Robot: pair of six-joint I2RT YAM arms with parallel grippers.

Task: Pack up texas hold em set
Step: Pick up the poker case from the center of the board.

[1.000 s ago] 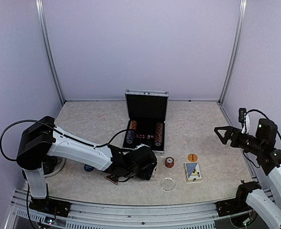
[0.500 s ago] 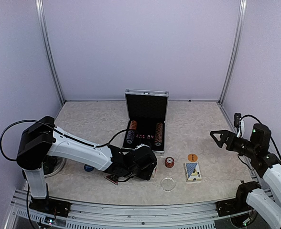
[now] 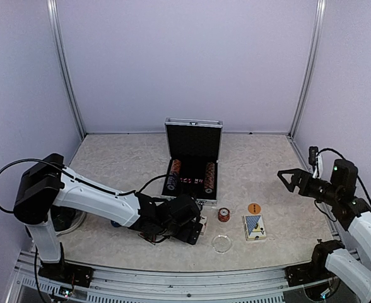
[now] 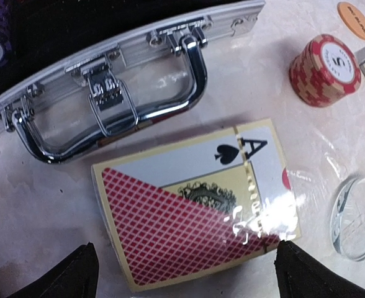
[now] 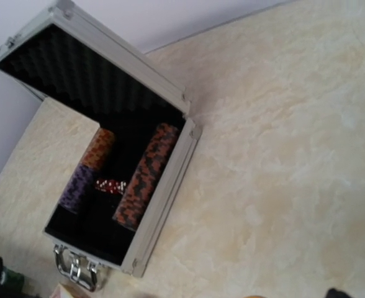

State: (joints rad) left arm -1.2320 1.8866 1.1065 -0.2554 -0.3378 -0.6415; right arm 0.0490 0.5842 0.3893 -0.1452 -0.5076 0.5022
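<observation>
The left pincer [image 4: 189, 276] stood spread wide over a red-backed card deck [image 4: 189, 211] lying flat on the desk [image 3: 122, 164] just before the handle [image 4: 170, 113] of the open silver briefcase [image 3: 193, 136]. The right pincer [image 3: 287, 179], also spread and empty, hung above the desk's right side.

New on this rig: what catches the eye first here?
The open silver case at centre back, lid upright, chip rows inside. Just in front of it a red-backed card deck lies flat between the jaws of the open left pincer. To the right sit a red chip stack and a second deck; the right pincer hangs open at far right.
</observation>
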